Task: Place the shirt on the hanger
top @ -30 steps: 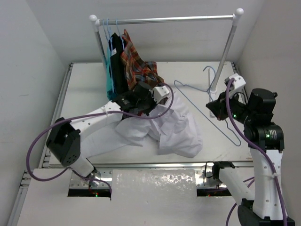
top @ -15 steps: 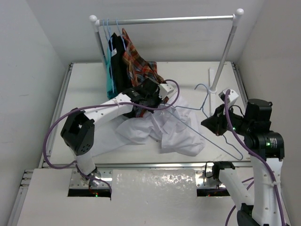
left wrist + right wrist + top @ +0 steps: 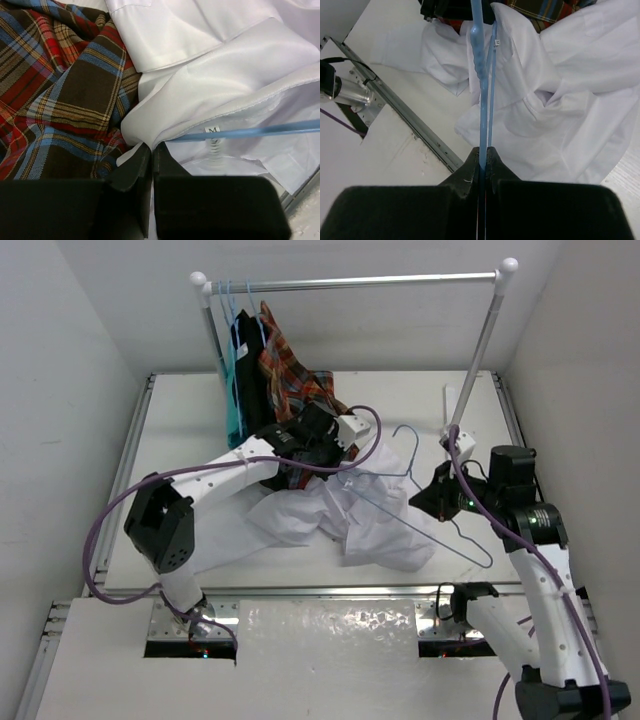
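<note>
Nearest me, the right arm rises from its base and bends left over the table [image 3: 180, 410]. The right gripper [image 3: 482, 149] is pinched tight on the thin blue wire of the hanger [image 3: 481, 75]. Its wrist camera looks along that wire straight to the collar of the shirt [image 3: 385, 525], which lies crumpled mid-table.

From above, the hanger tilts off the table, one corner at the collar. The left wrist view shows the wire crossing inside the collar, just below an M label [image 3: 212, 129].

The left arm stretches low across the table. The left gripper [image 3: 151, 147] is pressed together on a fold of the shirt, just beside a plaid shirt [image 3: 60, 90].

At the back stands a rack [image 3: 370, 282].

I count two arms, one white shirt, one bare hanger, and three hung garments: teal [image 3: 231, 410], black [image 3: 250, 380] and plaid.
</note>
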